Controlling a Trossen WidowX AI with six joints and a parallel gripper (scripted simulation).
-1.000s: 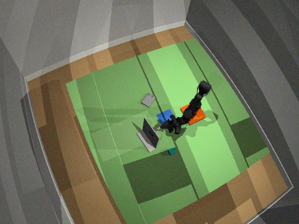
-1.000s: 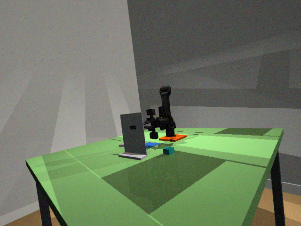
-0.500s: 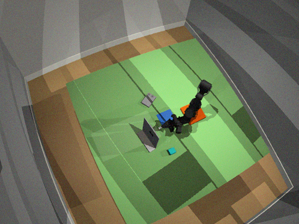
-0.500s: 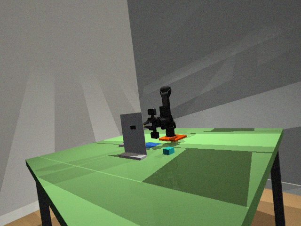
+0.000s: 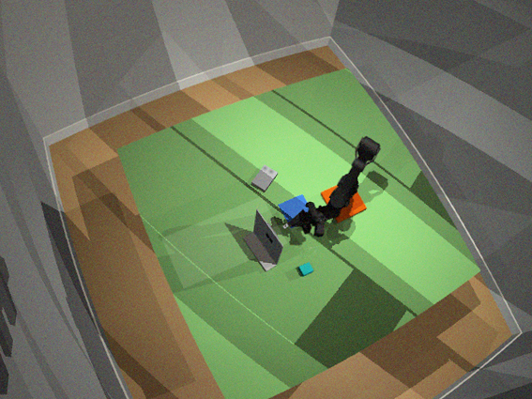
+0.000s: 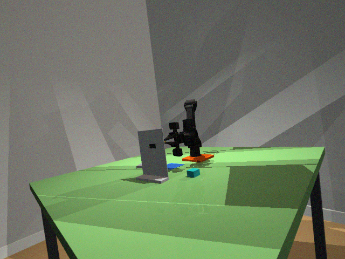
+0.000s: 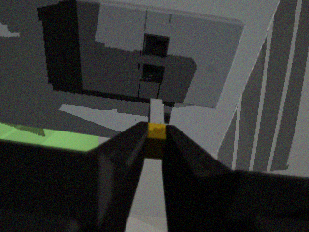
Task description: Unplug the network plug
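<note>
The upright grey panel [image 5: 273,252] [image 6: 153,163] [image 7: 212,63] has two dark openings, the upper opening [image 7: 155,44] and the lower opening [image 7: 153,72]; both look empty. My gripper [image 5: 289,224] [image 6: 165,141] [image 7: 155,131] is shut on the plug, which has a yellow part [image 7: 156,130] between the fingertips and a pale part [image 7: 155,110] pointing towards the panel. The plug [image 5: 285,226] is out of the socket and in the air, with a gap to the panel. The blue marked square [image 5: 294,206] [image 6: 174,166] lies on the table, partly hidden by the gripper and the panel.
A teal block [image 5: 305,269] [image 6: 193,172] sits on the green table near the panel's foot. A grey box [image 5: 263,179] with two round marks lies beyond the blue square. The orange plate [image 5: 358,207] [image 6: 207,157] is under the arm's base.
</note>
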